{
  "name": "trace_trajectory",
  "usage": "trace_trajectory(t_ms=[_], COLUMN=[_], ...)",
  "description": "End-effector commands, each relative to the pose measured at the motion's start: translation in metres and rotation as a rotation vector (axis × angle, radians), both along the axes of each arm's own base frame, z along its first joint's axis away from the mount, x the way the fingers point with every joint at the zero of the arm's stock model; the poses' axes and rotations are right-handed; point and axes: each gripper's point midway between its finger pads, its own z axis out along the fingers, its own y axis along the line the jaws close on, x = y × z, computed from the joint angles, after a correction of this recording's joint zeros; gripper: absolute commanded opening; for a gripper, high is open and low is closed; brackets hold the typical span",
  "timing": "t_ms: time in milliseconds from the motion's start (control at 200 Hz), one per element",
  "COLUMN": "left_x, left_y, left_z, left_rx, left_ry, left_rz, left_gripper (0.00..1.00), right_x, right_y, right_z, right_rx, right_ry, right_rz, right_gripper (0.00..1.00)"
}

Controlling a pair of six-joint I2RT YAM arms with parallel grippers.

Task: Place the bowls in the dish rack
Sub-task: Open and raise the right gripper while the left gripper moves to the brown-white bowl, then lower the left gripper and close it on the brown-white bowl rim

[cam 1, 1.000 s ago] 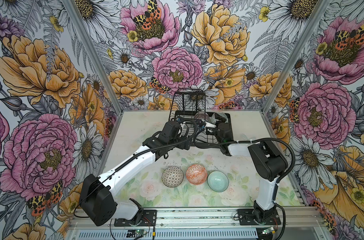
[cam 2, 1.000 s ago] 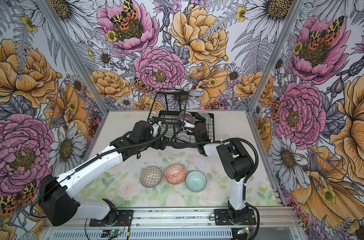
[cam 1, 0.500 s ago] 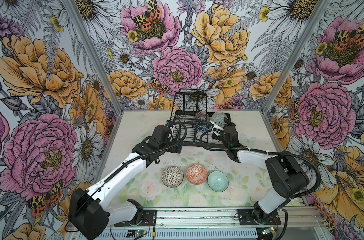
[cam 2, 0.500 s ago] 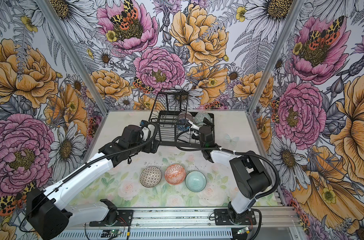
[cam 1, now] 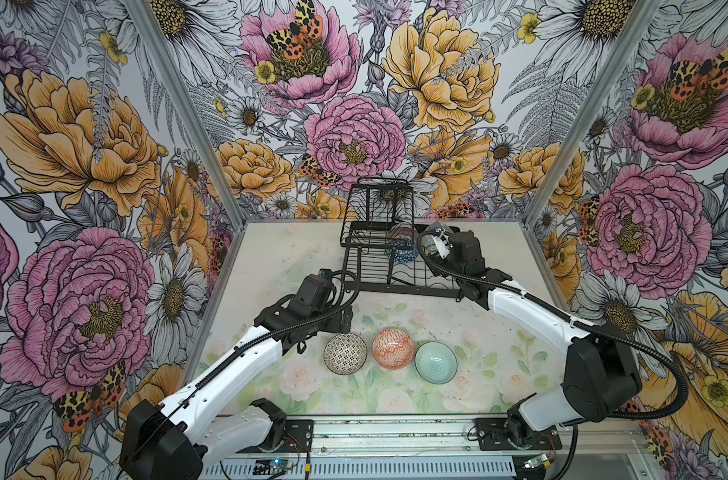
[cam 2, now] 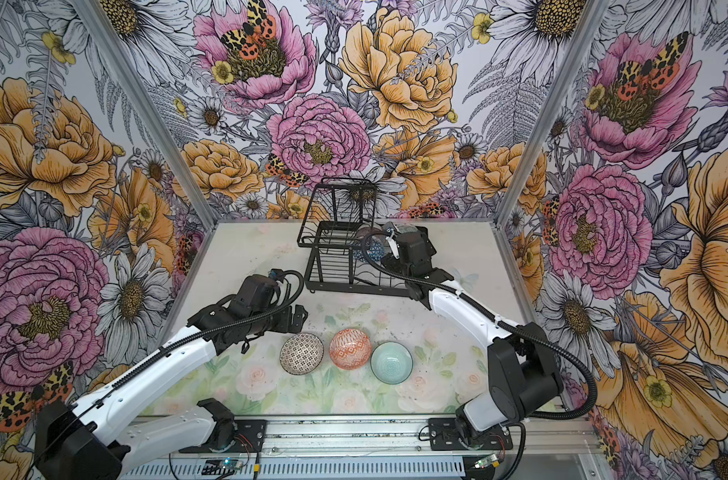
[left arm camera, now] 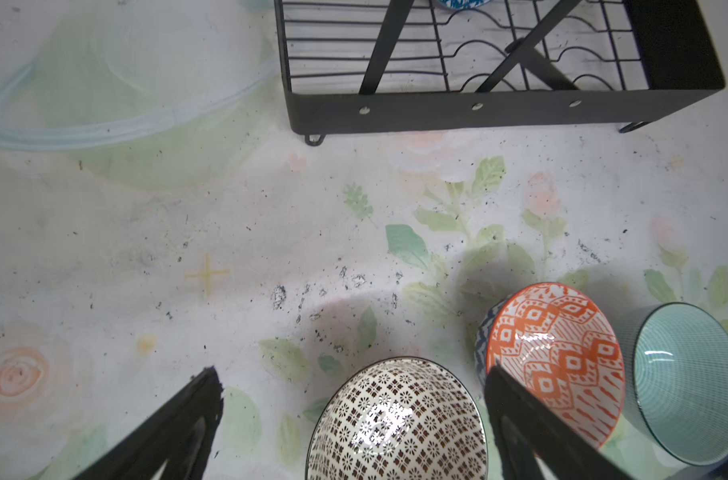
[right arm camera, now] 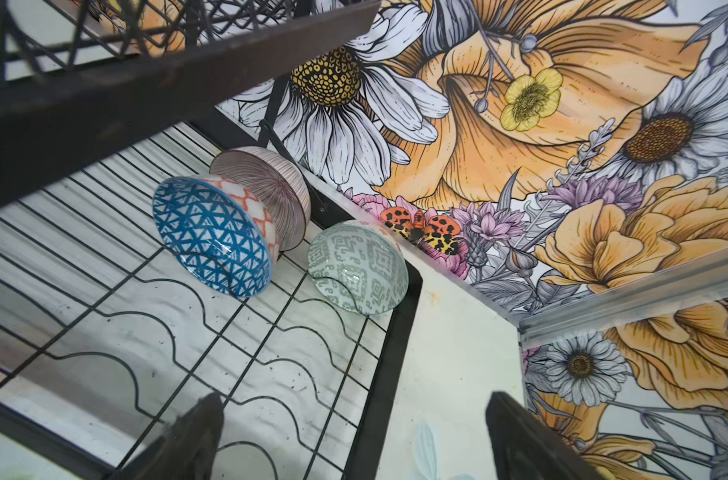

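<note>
In both top views, the black-and-white dotted bowl (cam 1: 345, 354), orange-diamond bowl (cam 1: 393, 348) and pale teal bowl (cam 1: 435, 361) are sitting in a row on the table (cam 1: 270, 257), apart from the dish rack (cam 2: 333, 266).

In the left wrist view, your left gripper (left arm camera: 351, 374) is hanging spread wide and empty over the black-and-white dotted bowl.

In the right wrist view, your right gripper (right arm camera: 354, 399) is gaping empty above the dish rack's edge. Inside, the blue-triangled bowl (right arm camera: 212, 237), pink-lined bowl (right arm camera: 266, 191) and grey-green bowl (right arm camera: 356, 266) are standing on edge.

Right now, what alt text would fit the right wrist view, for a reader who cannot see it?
Three bowls stand on edge in the rack: a blue bowl, a pink-lined bowl close behind it, a grey-green bowl beside. The open right pincer hangs by the rack's rim, empty.
</note>
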Motion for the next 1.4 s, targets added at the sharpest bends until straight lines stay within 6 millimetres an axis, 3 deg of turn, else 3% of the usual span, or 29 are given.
trace_trajectory(t_ms=[0,105,280,490,911,1396], left_x=[-0.013,-0.015,-0.018,-0.028,-0.037,-0.034], left_y=[0.006,0.004,0.007,0.019,0.022,0.006], left_z=[-0.013,-0.014,-0.031,-0.045,-0.072,-0.096], left_rx=[-0.029,-0.033,-0.026,-0.037,-0.031,0.002], left_ry=[0.06,0.063,0.122,0.144,0.199,0.253], left_rz=[0.042,0.05,0.103,0.205,0.253,0.2], left_gripper=[0.99,0.99,0.99,0.99,0.98,0.82], right_x=[-0.015,-0.016,-0.017,-0.014,-0.006,-0.006], right_y=[0.005,0.005,-0.003,-0.013,-0.009,-0.011], right_z=[-0.004,-0.007,-0.013,-0.015,-0.031,-0.031], right_rx=[0.117,0.16,0.249,0.276,0.287,0.285], right_ry=[0.126,0.182,0.239,0.251,0.293,0.293], right_rz=[-0.022,-0.038,-0.074,-0.091,-0.086,-0.089], right_gripper=[1.0,0.99,1.0,1.0,0.99,0.99])
